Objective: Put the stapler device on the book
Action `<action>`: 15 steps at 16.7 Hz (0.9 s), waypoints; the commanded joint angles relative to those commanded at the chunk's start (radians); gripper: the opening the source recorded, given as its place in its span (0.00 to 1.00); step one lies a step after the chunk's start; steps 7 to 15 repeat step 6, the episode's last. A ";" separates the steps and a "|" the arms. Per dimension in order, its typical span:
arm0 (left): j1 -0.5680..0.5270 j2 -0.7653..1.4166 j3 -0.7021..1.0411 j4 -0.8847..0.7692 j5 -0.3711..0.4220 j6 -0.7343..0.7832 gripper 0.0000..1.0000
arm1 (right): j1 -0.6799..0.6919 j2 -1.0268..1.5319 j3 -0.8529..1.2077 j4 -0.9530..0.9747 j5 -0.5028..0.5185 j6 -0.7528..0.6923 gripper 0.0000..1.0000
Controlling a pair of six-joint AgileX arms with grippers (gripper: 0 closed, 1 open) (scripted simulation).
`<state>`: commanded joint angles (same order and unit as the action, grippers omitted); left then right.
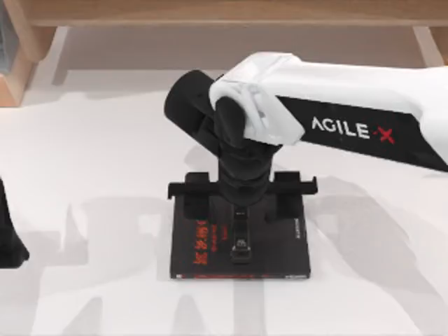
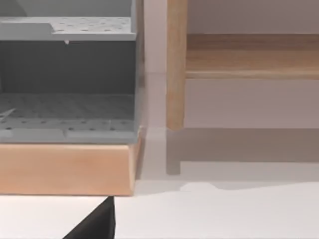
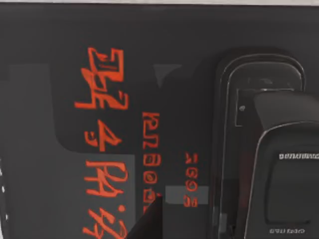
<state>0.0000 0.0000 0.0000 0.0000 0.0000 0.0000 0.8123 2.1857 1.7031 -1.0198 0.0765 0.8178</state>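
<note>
Black on black is most of what I see: the stapler lies on the book, and both are dark; the book's cover carries red lettering along its left part in the top view, characters I cannot read, with a small line of white print near its right edge that is too small to make out; the right arm's white casing bears "AGILE·X", white letters with a red X, on a black panel.

From above, the stapler's long axis runs toward and away from the table's near edge, roughly parallel to the book's side edges; it sits about midway across the cover, with its far end hidden under my right gripper; a tiny pale mark shows on its top. In the right wrist view the stapler is a glossy, rounded oblong with a raised outline, lying flat on the cover just beside the red lettering; some faint white print on it is illegible.

The right gripper hangs directly over the book's far half, its fingers spread wide to either side and well clear of the stapler; it grips nothing. The book lies flat on the white table, near the middle.

My left arm is parked at the table's left edge; I cannot tell its gripper's state; its wrist view faces a wooden frame and a grey shelf.
</note>
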 joint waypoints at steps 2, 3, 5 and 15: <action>0.000 0.000 0.000 0.000 0.000 0.000 1.00 | 0.000 0.000 0.000 0.000 0.000 0.000 1.00; 0.000 0.000 0.000 0.000 0.000 0.000 1.00 | 0.000 0.000 0.000 0.000 0.000 0.000 1.00; 0.000 0.000 0.000 0.000 0.000 0.000 1.00 | 0.000 0.000 0.000 0.000 0.000 0.000 1.00; 0.000 0.000 0.000 0.000 0.000 0.000 1.00 | 0.000 0.000 0.000 0.000 0.000 0.000 1.00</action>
